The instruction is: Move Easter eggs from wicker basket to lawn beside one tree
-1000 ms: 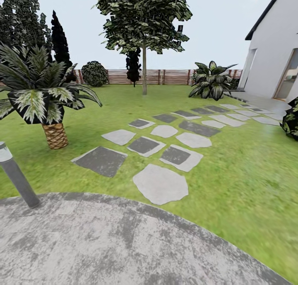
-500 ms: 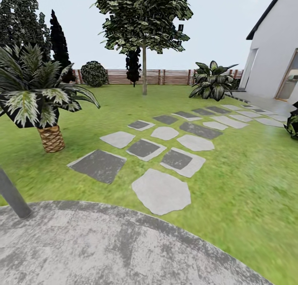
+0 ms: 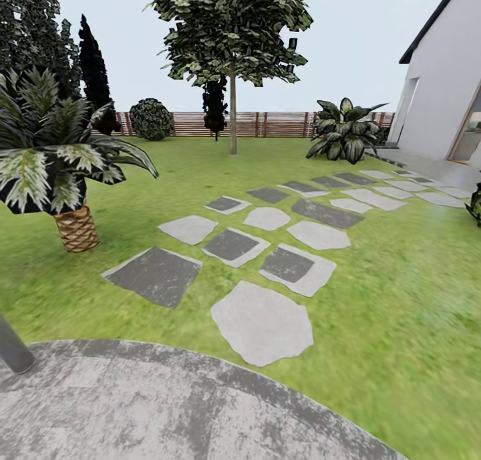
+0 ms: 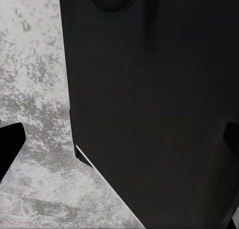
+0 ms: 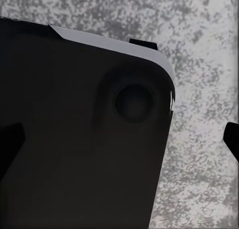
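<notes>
The view has slid forward over the grey paved patch (image 3: 167, 406) toward the lawn (image 3: 401, 299) and tree (image 3: 232, 112): still travelling, no basket or eggs beneath either jaws, whose spread I cannot tell.

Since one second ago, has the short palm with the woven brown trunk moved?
No. The palm keeps its place beside the dark grey stepping stone; the whole head view shifted, so the camera moved.
</notes>
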Robot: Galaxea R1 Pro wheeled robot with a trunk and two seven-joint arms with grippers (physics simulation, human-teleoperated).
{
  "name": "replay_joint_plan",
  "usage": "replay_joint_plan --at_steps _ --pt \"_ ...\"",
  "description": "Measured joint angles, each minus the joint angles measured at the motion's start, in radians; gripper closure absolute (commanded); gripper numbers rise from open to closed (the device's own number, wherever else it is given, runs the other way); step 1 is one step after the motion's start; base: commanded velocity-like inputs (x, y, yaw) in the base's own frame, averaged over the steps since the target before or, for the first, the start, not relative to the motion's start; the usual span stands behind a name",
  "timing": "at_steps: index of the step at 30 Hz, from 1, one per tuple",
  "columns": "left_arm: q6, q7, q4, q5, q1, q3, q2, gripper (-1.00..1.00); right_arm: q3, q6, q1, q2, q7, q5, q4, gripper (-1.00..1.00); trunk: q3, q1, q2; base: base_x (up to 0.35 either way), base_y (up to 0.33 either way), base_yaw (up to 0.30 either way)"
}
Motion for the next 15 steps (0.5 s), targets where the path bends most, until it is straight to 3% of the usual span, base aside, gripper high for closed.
replay_joint_plan --at_steps 15 --pt "0.0 0.0 0.0 0.0 0.0 0.0 0.0 -1.0 0.0 0.0 0.0 0.0 0.0 0.0 0.0 -1.0 0.0 0.0 0.0 0.323 0.0 0.0"
